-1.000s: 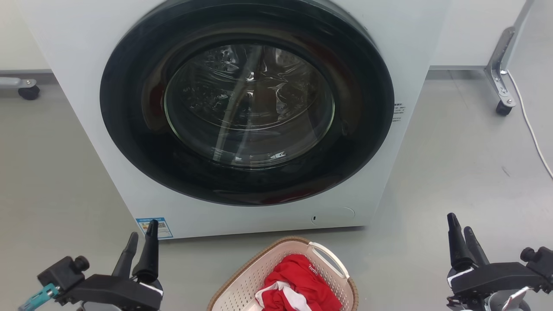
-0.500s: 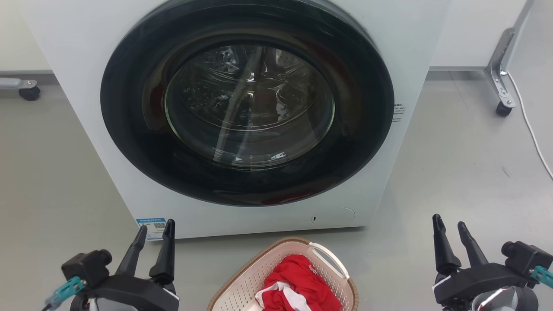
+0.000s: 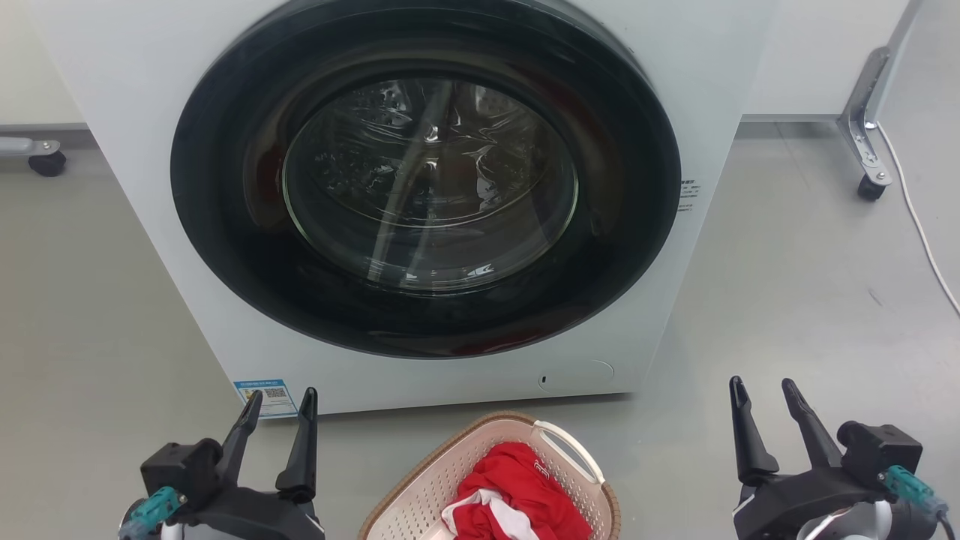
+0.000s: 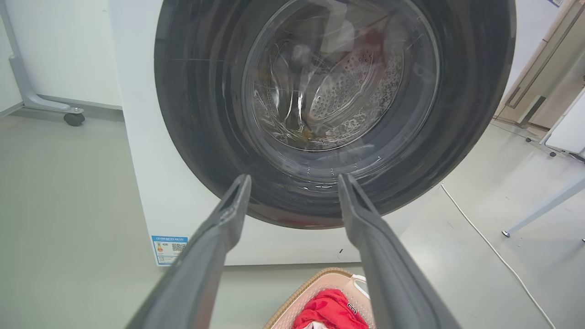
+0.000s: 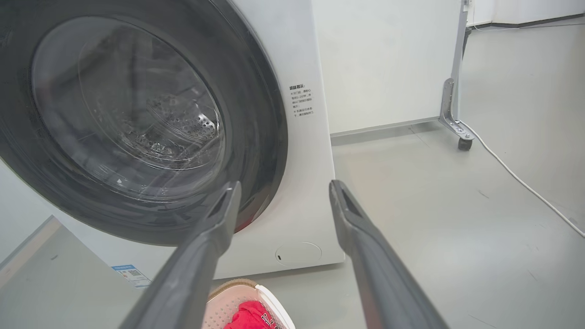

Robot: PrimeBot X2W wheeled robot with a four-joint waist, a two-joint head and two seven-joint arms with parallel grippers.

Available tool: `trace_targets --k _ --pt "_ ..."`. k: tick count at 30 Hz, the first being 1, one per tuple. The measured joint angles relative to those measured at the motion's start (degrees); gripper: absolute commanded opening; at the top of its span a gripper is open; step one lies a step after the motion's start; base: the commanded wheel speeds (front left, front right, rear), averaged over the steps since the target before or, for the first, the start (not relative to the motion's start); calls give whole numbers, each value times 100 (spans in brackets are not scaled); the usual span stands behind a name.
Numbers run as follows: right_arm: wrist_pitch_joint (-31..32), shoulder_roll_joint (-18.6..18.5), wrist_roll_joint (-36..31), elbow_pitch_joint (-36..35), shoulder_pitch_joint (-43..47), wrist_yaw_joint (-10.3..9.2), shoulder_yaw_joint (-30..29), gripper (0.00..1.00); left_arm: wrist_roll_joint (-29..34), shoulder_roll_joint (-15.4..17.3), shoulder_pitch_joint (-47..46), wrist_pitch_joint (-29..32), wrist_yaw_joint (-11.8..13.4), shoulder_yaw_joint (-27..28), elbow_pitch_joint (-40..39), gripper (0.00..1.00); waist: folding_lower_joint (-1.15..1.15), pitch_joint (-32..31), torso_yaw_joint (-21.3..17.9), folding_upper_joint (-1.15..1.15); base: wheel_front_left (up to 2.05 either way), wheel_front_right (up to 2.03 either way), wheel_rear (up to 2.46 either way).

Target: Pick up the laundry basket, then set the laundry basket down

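The laundry basket [image 3: 420, 487] is cream with a brown woven-look rim and a white loop handle [image 3: 571, 450]. It sits on the floor in front of the washing machine, cut off by the head view's bottom edge, with red and white clothes [image 3: 517, 495] inside. My left gripper [image 3: 282, 402] is open to the basket's left, apart from it. Well to the basket's right, my right gripper [image 3: 761, 390] is open too. The left wrist view has the basket [image 4: 297, 299] low between my fingers. In the right wrist view the basket [image 5: 224, 304] lies at the bottom edge.
A white front-loading washing machine [image 3: 135, 112] with a shut round glass door [image 3: 427, 180] stands close behind the basket. A wheeled metal stand leg [image 3: 862, 142] and a white cable [image 3: 919, 217] lie on the grey floor at the right. Another caster [image 3: 46, 161] is at the far left.
Both grippers have moved inward toward the basket and have turned. The basket has stayed where it was.
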Motion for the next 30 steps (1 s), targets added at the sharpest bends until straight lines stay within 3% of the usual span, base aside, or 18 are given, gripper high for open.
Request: trace_targets --k 19,30 --pt "-407 -60 -1421 -177 1 -303 227 100 995 2 -1 -416 371 -62 -9 100 0 -15 38 0 0 0 0" --pt "-456 -43 -1479 -180 32 -349 147 100 1085 3 9 -454 435 -7 -40 100 0 -18 40 0 0 0 0"
